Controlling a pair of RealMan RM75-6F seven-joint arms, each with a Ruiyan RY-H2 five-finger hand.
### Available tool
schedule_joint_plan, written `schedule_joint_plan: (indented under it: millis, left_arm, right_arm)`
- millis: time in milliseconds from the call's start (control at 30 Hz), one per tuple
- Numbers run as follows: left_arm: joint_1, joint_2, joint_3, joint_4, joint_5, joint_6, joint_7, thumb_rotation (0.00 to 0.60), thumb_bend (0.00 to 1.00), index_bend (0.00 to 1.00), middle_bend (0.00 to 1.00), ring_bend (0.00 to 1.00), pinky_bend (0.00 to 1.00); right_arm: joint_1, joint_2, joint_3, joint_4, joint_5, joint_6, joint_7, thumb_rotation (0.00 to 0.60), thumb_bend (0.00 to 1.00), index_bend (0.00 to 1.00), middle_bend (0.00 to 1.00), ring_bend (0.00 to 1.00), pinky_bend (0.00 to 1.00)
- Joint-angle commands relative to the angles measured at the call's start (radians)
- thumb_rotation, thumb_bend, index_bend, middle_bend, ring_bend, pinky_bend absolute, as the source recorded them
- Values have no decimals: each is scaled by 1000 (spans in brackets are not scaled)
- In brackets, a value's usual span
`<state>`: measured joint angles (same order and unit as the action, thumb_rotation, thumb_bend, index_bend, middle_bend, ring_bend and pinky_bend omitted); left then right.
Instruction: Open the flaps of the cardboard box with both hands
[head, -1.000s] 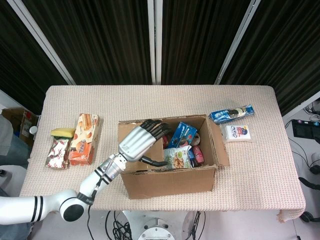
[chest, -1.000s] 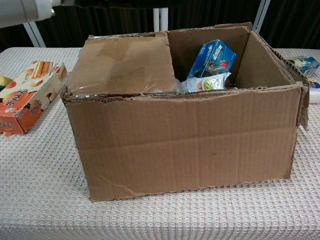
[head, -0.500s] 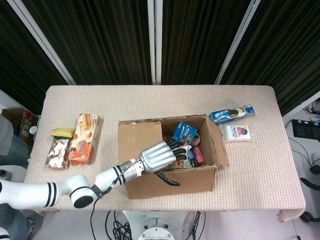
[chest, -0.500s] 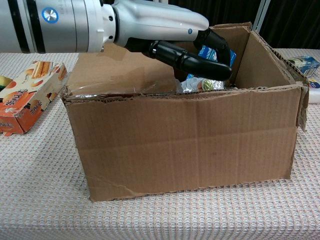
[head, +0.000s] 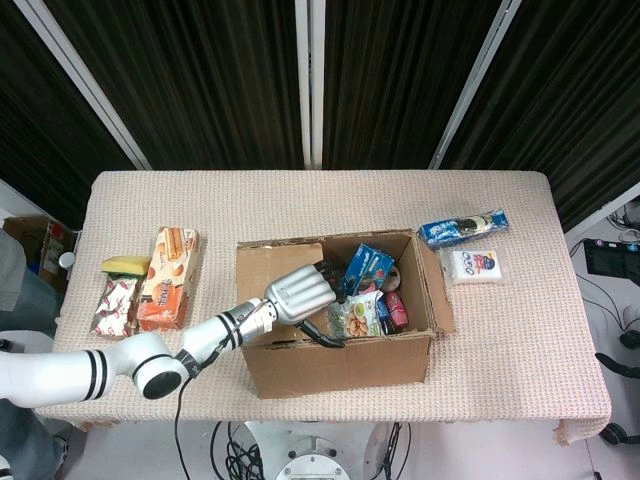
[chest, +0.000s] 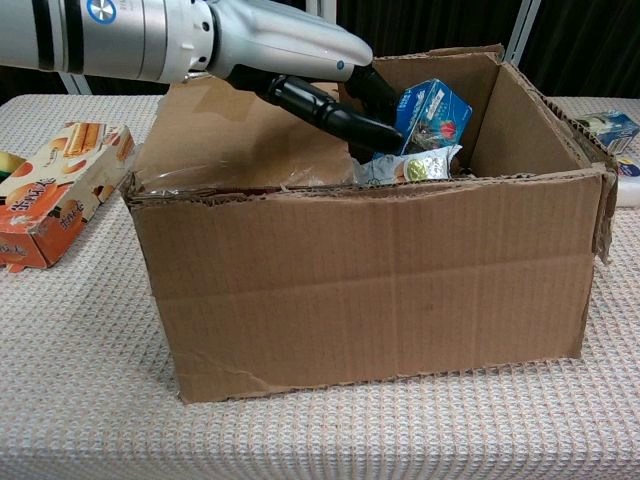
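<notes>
The cardboard box (head: 340, 365) (chest: 370, 280) stands near the table's front edge, with several snack packets (head: 368, 268) (chest: 432, 112) inside. Its left flap (head: 272, 268) (chest: 240, 130) lies folded in over the left half. The right flap (head: 441, 290) hangs outward. My left hand (head: 298, 290) (chest: 285, 45) hovers over the left flap's free edge. Its dark fingers (chest: 335, 110) curl down at that edge beside the packets, and the thumb sticks out apart from them above the front wall. I see nothing pinched in the hand. My right hand barely shows, at the far right edge of the head view.
An orange biscuit box (head: 167, 278) (chest: 55, 190), a yellow item (head: 125, 265) and a small packet (head: 115, 305) lie left of the box. A blue cookie pack (head: 462, 228) and a white pack (head: 472, 267) lie to its right.
My left hand came down from above the box, swept towards the front wall, then drew back over the left flap with its fingers curled more. The flaps have not moved.
</notes>
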<state>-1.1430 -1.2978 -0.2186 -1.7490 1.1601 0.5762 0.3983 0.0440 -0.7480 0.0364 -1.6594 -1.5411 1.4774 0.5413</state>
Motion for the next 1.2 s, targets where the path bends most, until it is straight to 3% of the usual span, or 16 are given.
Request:
schedule_joint_plan:
  millis: [33, 400, 700, 967, 1200]
  left_arm:
    - [-15, 30, 29, -25, -48, 6, 39, 0, 0, 340, 357, 181, 156]
    - [-34, 136, 74, -144, -131, 86, 116, 0, 0, 384, 399, 201, 162]
    - [-20, 289, 98, -291, -172, 157, 161, 0, 0, 396, 408, 209, 166]
    - [62, 477, 115, -441, -153, 238, 129, 0, 0, 396, 414, 214, 168]
    - [177, 622, 127, -513, -59, 305, 44, 0, 0, 396, 414, 214, 172]
  right_arm:
    - [2, -2, 0, 1, -2, -1, 3, 600, 0, 0, 0, 0, 0]
    - [1, -2, -1, 0, -12, 4, 13, 600, 0, 0, 0, 0, 0]
    - [9, 0, 2, -7, -17, 0, 10, 600, 0, 0, 0, 0, 0]
    - [21, 6, 6, -28, -28, -4, -6, 600, 0, 0, 0, 0, 0]
    - [33, 13, 7, -59, -43, -10, -34, 600, 0, 0, 0, 0, 0]
